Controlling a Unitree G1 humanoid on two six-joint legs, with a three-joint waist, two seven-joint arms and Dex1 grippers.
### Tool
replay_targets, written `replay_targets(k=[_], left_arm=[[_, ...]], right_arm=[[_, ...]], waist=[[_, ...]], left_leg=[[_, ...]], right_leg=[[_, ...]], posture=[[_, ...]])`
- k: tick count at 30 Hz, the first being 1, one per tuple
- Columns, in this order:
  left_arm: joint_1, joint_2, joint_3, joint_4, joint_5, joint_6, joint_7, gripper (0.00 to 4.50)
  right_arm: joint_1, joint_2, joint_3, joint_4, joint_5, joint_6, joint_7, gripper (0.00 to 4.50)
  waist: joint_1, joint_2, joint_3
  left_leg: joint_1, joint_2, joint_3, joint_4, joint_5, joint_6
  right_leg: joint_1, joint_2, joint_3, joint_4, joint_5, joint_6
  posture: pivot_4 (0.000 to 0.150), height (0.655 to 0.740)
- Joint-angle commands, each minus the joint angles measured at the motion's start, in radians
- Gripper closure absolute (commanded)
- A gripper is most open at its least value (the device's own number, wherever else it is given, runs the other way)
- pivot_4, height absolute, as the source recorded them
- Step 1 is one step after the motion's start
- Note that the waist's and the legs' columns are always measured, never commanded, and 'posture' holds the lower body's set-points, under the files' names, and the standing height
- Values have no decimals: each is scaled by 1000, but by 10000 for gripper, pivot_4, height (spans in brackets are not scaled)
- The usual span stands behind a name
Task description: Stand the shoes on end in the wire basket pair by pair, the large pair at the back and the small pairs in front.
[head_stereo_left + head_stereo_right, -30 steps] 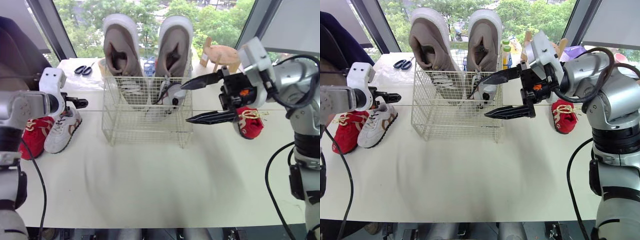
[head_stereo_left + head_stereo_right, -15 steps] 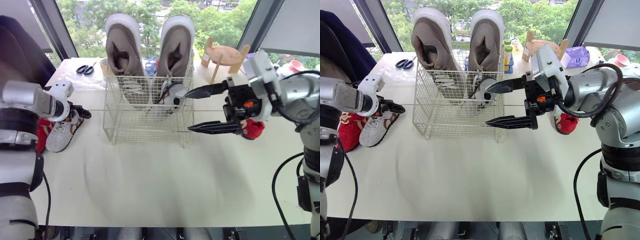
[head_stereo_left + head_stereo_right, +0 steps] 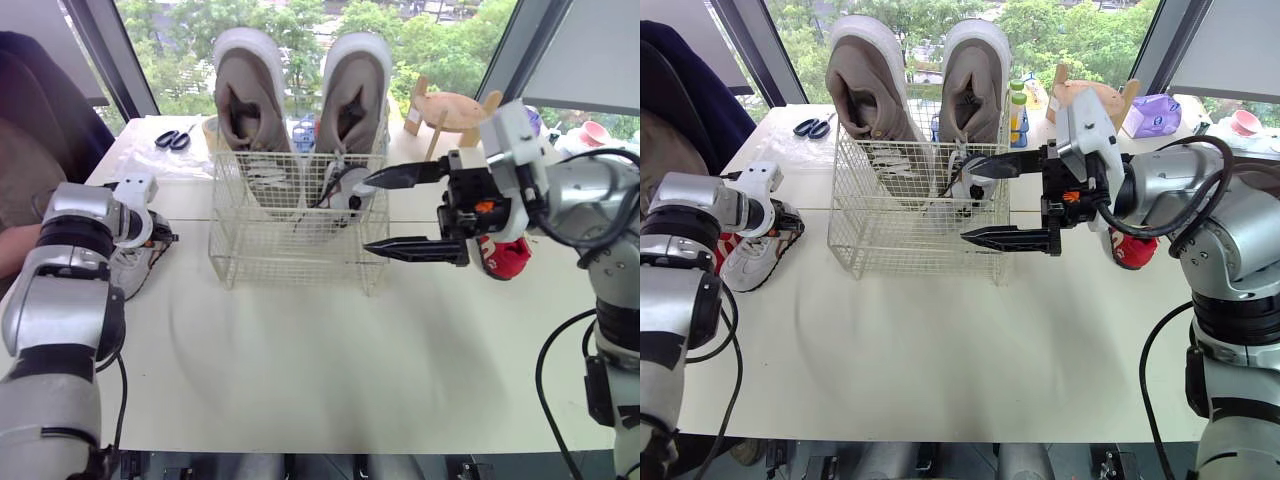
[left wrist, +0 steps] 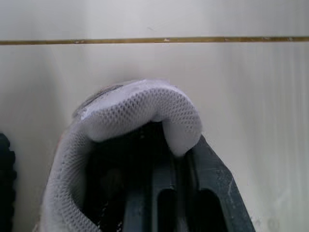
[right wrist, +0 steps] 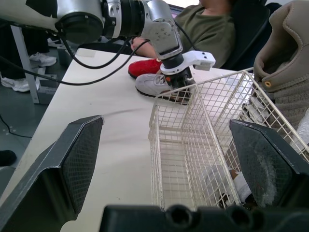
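Your right gripper (image 3: pixel 366 213) hangs spread wide, empty, beside the square-gridded wire basket (image 3: pixel 290 255). Two large taupe shoes (image 3: pixel 245 95) stand on end at its back, with one small white shoe (image 3: pixel 345 190) before them. Your left gripper (image 3: pixel 160 238) meets one white mesh shoe (image 4: pixel 140 108); whether it grasps, you cannot tell. One red shoe (image 3: pixel 505 255) lies to the right.

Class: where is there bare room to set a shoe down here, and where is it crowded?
Free: the table in front of the wire basket. Crowded: behind it, with scissors and wooden stand; left edge, with the white shoe.
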Motion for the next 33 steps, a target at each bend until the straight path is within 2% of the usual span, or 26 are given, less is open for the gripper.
replay_targets(k=[1, 3, 4, 7, 9, 11, 13, 14, 17, 20, 24, 29, 33], left_arm=[[-46, 43, 64, -59, 4, 45, -14, 44312], [-48, 78, 119, -184, -26, 119, -13, 44312], [-26, 97, 162, -304, -52, 179, -2, 44312], [61, 112, 366, -762, -124, 462, 76, 44312], [119, 56, 541, -1104, -136, 578, 143, 44312], [117, -84, 744, -1434, -101, 681, 222, 44312], [94, -226, 856, -1683, -79, 704, 284, 44312], [58, -333, 922, -1801, -96, 707, 293, 44312], [90, -564, 987, -2062, -192, 606, 272, 44312], [226, -649, 868, -2083, -223, 428, 258, 44312], [360, -694, 685, -1975, -211, 128, 241, 44312], [463, -740, 527, -1845, -210, -149, 221, 44312], [490, -753, 416, -1748, -188, -328, 224, 44312]], right_arm=[[-5, 2, -7, 3, -5, -19, -5, 0], [-7, 1, -5, 13, -5, -21, -2, 0], [-8, 1, -4, 20, -5, -22, 0, 0], [-18, 5, 3, 50, -7, -24, 4, 0], [-28, 10, 4, 80, -8, -23, 7, 0], [-43, 13, 10, 119, -15, -25, 15, 0], [-59, 18, 22, 157, -31, -34, 27, 0], [-71, 24, 31, 178, -41, -38, 31, 0], [-108, 44, 61, 237, -69, -50, 48, 0], [-139, 50, 88, 285, -90, -44, 78, 0], [-142, 33, 117, 252, -92, 0, 109, 0], [-124, 2, 95, 180, -64, 82, 98, 0], [-110, -19, 70, 140, -42, 136, 71, 0]], waist=[[-3, 0, 0], [-5, -5, 3], [-6, -6, 3], [-9, -7, 3], [-9, -7, 3], [-4, -6, 3], [0, -6, 3], [1, -6, 3], [3, -7, 3], [1, -5, 2], [0, -5, 2], [13, -5, 2], [21, -5, 2]], left_leg=[[0, 0, 0, 0, 0, 0], [0, 0, 0, 0, 0, 0], [-1, 1, -1, 0, 0, 0], [-6, 1, -1, 0, 0, 0], [-10, 1, -1, 1, 0, 0], [-13, 0, -1, 3, 1, -1], [-16, 1, -3, 8, 2, -4], [-16, 0, -3, 9, 2, -4], [-15, 0, -3, 11, 2, -4], [-10, 0, -3, 11, 1, -4], [-8, 1, -3, 10, 0, -2], [-8, 0, -2, 11, -1, 0], [-8, 0, -2, 11, -1, 1]], right_leg=[[0, 0, 0, 0, 0, 0], [0, 0, 0, 0, 0, 0], [-1, 1, 0, 0, 0, 0], [-5, 0, 0, 1, 0, 0], [-9, -1, 0, 2, 0, 0], [-11, -2, 0, 2, 1, 1], [-12, -1, 0, 2, 1, 1], [-11, -1, -1, 2, 1, 1], [-7, -1, -1, 0, 2, 3], [-3, -1, -1, 0, 3, 3], [-2, 1, 0, 1, 3, 2], [-2, 0, 0, -1, 3, 2], [-2, 0, 0, -1, 3, 2]], posture=[[1500, 7400], [1500, 7400], [1500, 7400], [1500, 7400], [1500, 7400], [1500, 7400], [1500, 7400], [1500, 7400], [1500, 7400], [1500, 7400], [1500, 7400], [1500, 7400], [1500, 7400]])
